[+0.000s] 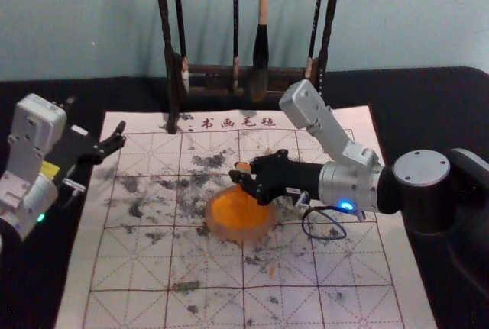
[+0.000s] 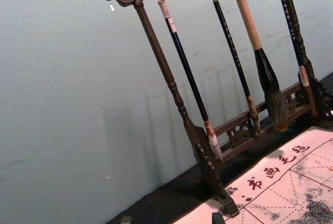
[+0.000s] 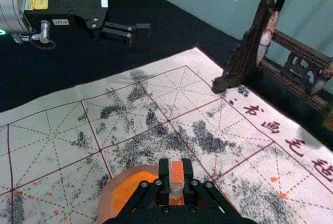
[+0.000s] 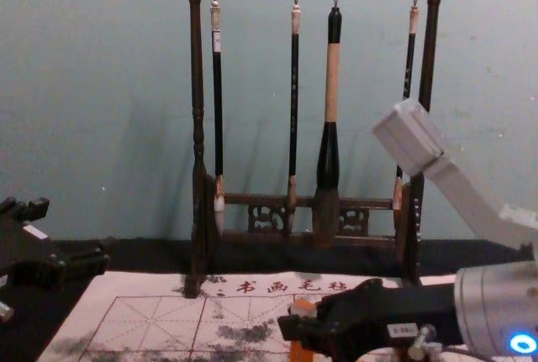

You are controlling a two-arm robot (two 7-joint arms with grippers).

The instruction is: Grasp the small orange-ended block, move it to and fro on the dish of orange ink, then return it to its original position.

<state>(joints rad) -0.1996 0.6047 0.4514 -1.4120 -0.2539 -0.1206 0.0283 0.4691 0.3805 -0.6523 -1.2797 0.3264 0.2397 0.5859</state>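
My right gripper [image 1: 242,177] reaches in from the right over the back part of the orange ink dish [image 1: 241,222]. It is shut on the small block [image 1: 243,167], whose top end is orange. In the right wrist view, the block [image 3: 177,173] stands between the fingertips of my right gripper [image 3: 177,180], with the dish [image 3: 106,197] beneath. The chest view has orange on the block [image 4: 304,304] above and below the fingers. Whether its lower end touches the ink is hidden. My left gripper [image 1: 95,120] is parked open off the mat's left edge.
A white calligraphy mat [image 1: 137,268] with a red grid and dark ink smudges lies on the black table. At its back stands a dark wooden rack [image 4: 198,110] with several hanging brushes, the thickest brush [image 4: 329,152] right of centre.
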